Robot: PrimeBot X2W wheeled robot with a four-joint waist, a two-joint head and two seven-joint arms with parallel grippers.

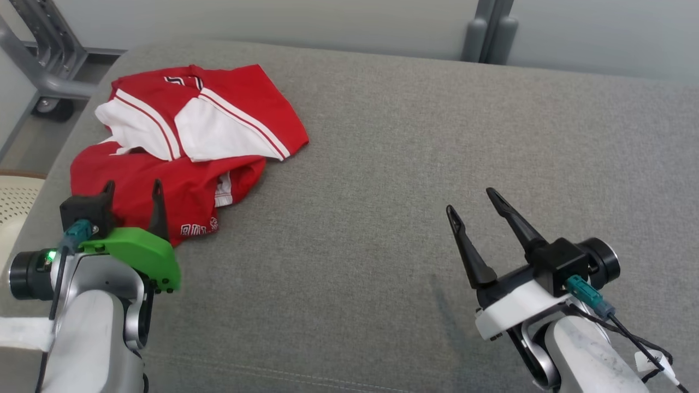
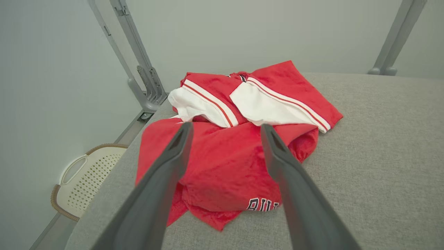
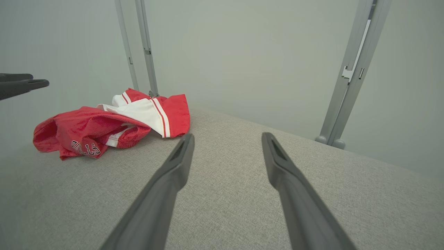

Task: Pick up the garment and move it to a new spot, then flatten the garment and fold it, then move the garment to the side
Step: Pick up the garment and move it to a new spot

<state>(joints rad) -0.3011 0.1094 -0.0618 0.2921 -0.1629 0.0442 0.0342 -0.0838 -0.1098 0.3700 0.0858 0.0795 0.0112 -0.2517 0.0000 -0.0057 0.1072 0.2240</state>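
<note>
1. Your garment, red sportswear with white panels, lies crumpled at about 10 o'clock on the grey cushion, close to its left edge. A pale basket sits on the floor beyond that edge, at 9 o'clock.
2. Main risk: a push from the left gripper toward 9 o'clock could slide the cloth off the edge, because so little cushion remains on that side.
3. Second risk: the cloth is bunched in several layers, so a shallow pinch would likely catch only the top fold. The rest would then trail or drop as you lift.
4. Third risk: coming down too hard could dig the fingertips into the soft cushion and snag its weave along with the garment.
5. Left gripper, at 8 o'clock: the jaws are spread wide and hold nothing. The fingertips are over the near red edge of the garment; they do not touch it.
6. Right gripper, at 4 o'clock: the jaws are wide apart too and empty, above bare cushion and well apart from the garment.
</note>
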